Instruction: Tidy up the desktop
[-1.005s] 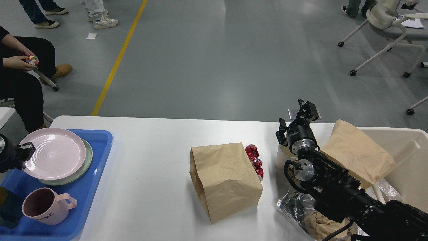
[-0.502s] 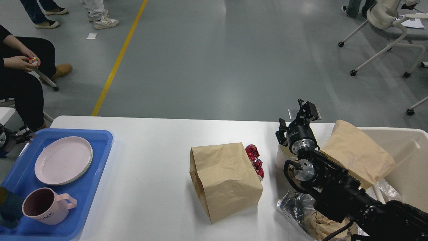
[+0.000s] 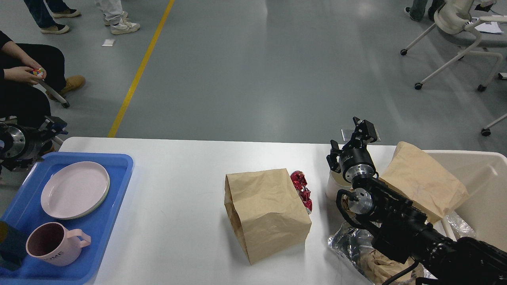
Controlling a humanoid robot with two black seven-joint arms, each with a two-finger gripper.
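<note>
The white desktop (image 3: 178, 178) fills the lower view. A brown paper bag (image 3: 265, 213) lies on its side in the middle, with a red foil wrapper (image 3: 302, 189) just behind its right edge. My right gripper (image 3: 362, 127) is raised over the table's far edge at the right, open and empty, above a white cup (image 3: 332, 185). My left gripper (image 3: 53, 126) is off the table's far left corner, beyond the blue tray (image 3: 121, 166), open and empty. A pink plate (image 3: 75, 189) lies stacked in the tray.
A pink mug (image 3: 53, 243) stands in the tray's near part. A beige bin (image 3: 489, 178) at the right holds a second paper bag (image 3: 424, 182) leaning over its rim. Crumpled foil and paper (image 3: 350, 245) lie under my right arm. A seated person (image 3: 23, 79) is at the far left.
My left gripper let go of the pink plate, which now lies flat on the green plate in the tray, then drew back and up past the tray's far corner. The right arm has not moved.
</note>
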